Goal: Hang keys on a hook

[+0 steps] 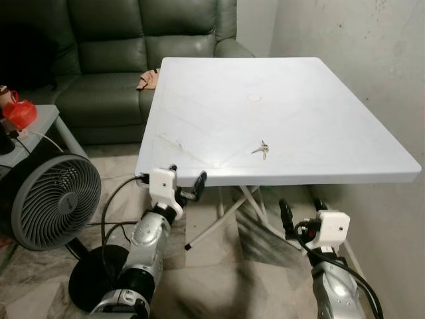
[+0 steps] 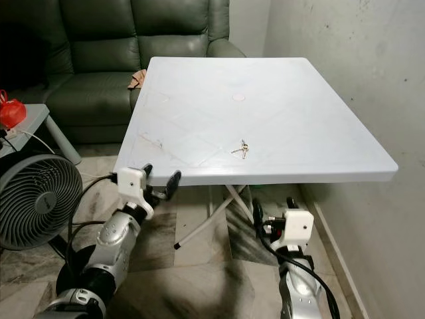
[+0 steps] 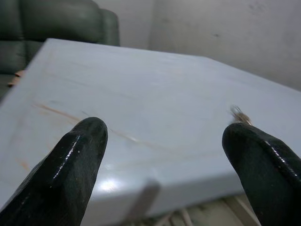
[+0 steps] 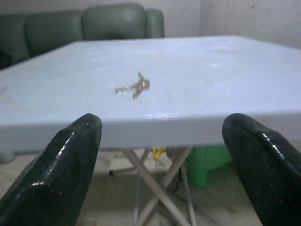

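Two grippers sit low at the near edge of a white plastic table (image 1: 279, 73), and I read the scene from my left across. Far left I see a round grey fan (image 1: 50, 199) with a ribbed radial grille, on a dark disc base, and behind it a small side table carrying something red and glossy (image 1: 20, 113). A dark green sofa (image 1: 113, 60), smooth and leathery with padded cushions, fills the back. The left gripper (image 1: 187, 181) is raised to the table's front left corner, its two long black fingers (image 3: 70, 165) spread apart and holding nothing; through its wrist camera they look shiny and rounded at the tips. The tabletop is somewhat glossy, faintly scored with diagonal lines, with a small round plug near the middle. The keys (image 1: 263, 149), a small metallic bunch, lie flat on it toward the front, right of centre. The right gripper (image 1: 300, 211) hangs below the table's edge, also spread wide and empty, facing the keys (image 4: 134, 86). A rough, stained plaster wall (image 1: 372, 60) closes the right.
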